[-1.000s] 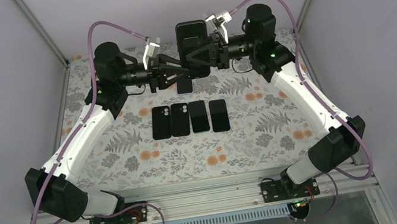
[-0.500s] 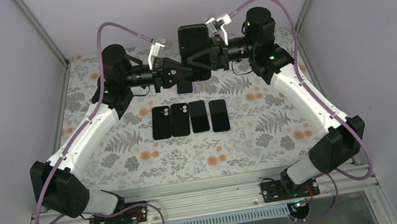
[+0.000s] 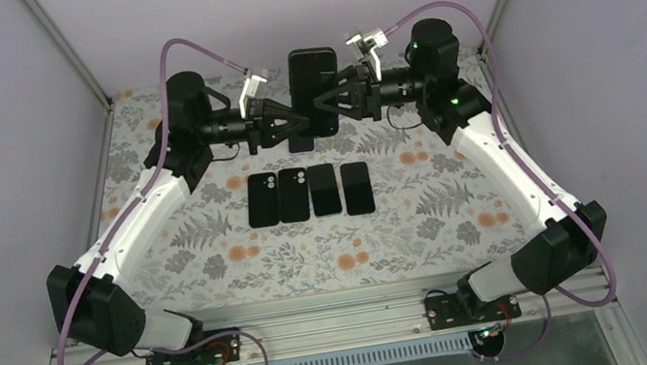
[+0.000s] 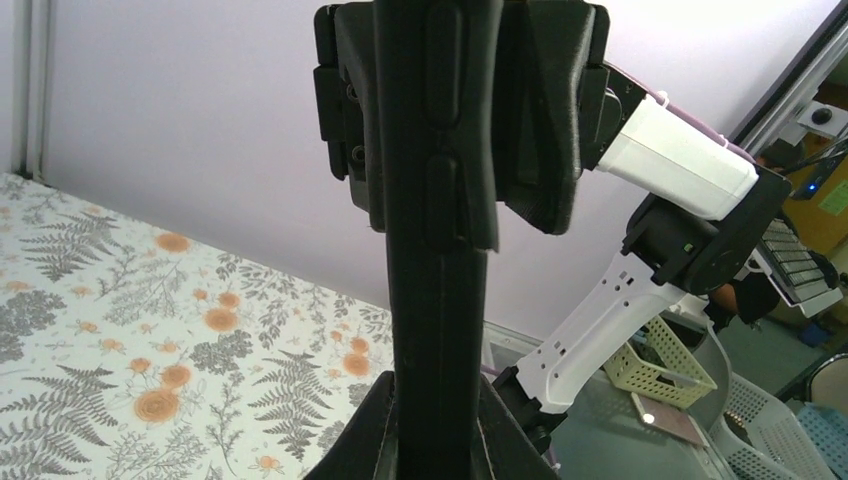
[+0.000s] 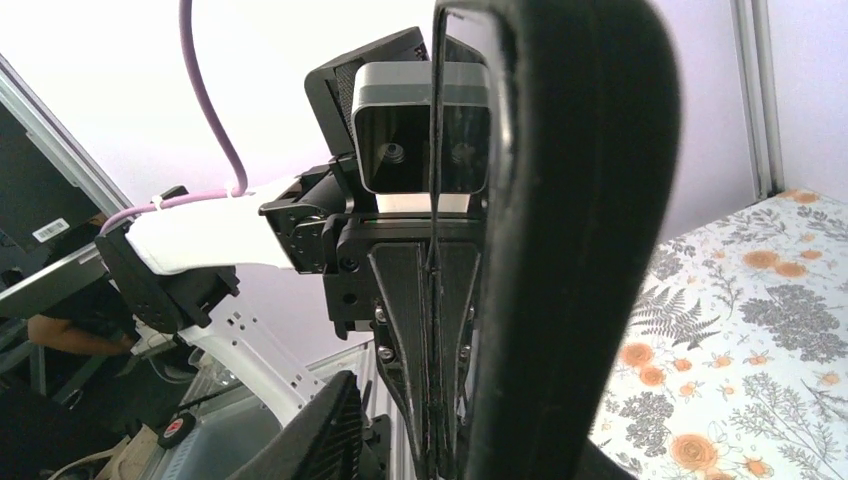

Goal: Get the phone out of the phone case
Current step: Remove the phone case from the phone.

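phone point(image 3: 312, 74): flat black slab with rounded corners, held upright in the air over the far end of the cloth point(image 3: 213, 249), clear of it. it sits in its case point(image 4: 436, 210), which is matte black with a thick, soft-looking rim and two raised oblong button bumps along the edge. from the right wrist the rim reads as a fat rounded band with a thin glossy glass edge beside it.

left gripper point(image 3: 305, 127): clamped tight on the phone's lower end. the slab rises straight from between its black fingers point(image 4: 365, 440).

right gripper point(image 3: 332, 105): jaws apart. its angular black fingers point(image 4: 545, 110) stand either side of the phone's upper part. cannot tell whether they touch the case.

under the phone a dark slab point(image 3: 299, 141) lies flat on the cloth. nearer the bases, four flat black rectangles point(image 3: 325, 190) lie side by side. the left two show camera cut-outs, the right two are plain and glossy.

cloth: pale, printed with grey ferns and orange flowers. arms point(image 3: 148, 210): white shells, black joints, a purple cable point(image 3: 171, 50) looping off each.
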